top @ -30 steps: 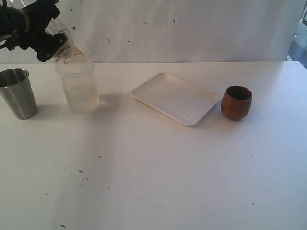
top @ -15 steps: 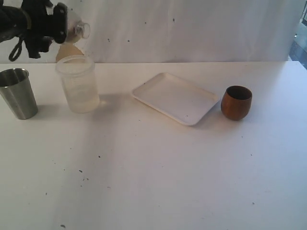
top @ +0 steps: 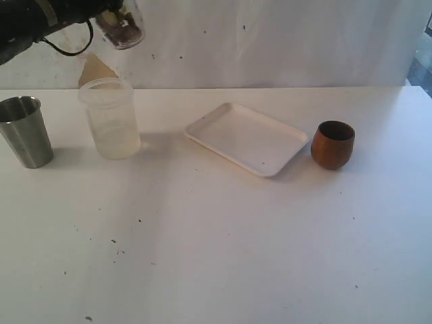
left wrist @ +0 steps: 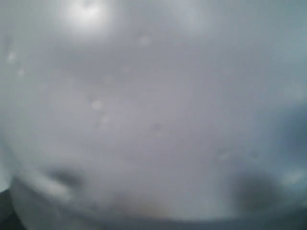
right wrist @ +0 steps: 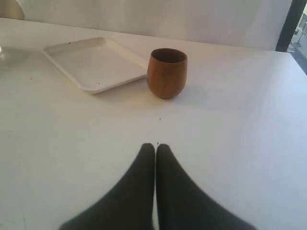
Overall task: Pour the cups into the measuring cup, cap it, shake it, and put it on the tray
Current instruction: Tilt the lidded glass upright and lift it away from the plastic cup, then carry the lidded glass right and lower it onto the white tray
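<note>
- On the worktop (top: pixel 223 243), from left to right in the exterior view: steel tumbler (top: pixel 25 131), plastic tub (top: pixel 109 120), tray (top: pixel 246 137), wooden cup (top: pixel 333 144).
- The steel tumbler stands at the left edge, near the tub but apart from it.
- The tray lies askew between the tub and the wooden cup, well apart from the tub.
- The wooden cup stands just beside the tray's right corner, not touching it.
- The measuring cup (top: pixel 121 25) hangs tilted in the left claw (top: pixel 106 15), off the worktop, above the tub.
- The right claw (right wrist: pixel 155 148) is over bare worktop, with the wooden cup ahead of its tips, well apart.
</note>
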